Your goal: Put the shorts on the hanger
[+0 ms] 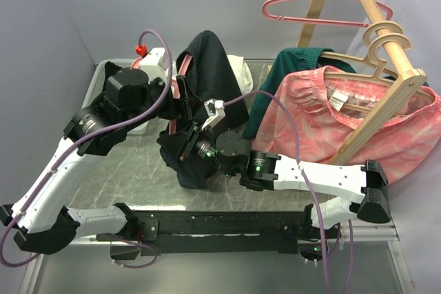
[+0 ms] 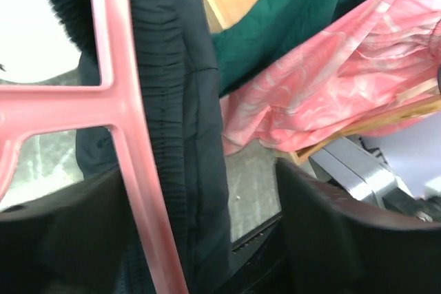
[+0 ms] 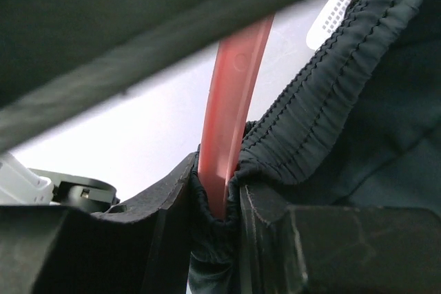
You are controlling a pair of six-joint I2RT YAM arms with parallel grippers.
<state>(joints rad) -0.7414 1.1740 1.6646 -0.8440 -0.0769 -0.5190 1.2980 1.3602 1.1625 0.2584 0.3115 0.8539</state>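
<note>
The right hand (image 3: pixel 217 201) pinched a bar of the pink hanger (image 3: pixel 231 115) together with the waistband of the black shorts (image 3: pixel 344 101), high over the bench (image 1: pixel 131 163). Farther back, the left hand (image 2: pixel 200 194) was spread, hanger and draped shorts between its fingers.

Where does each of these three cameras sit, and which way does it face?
Top external: above and behind the bases, looking down on the table; both arms show.
Left wrist: on the left arm, facing the pink hanger and black shorts; its fingers frame the bottom.
Right wrist: on the right arm, close on the right gripper pinching hanger and waistband.
Shared: both wrist views show hanger and shorts.
</note>
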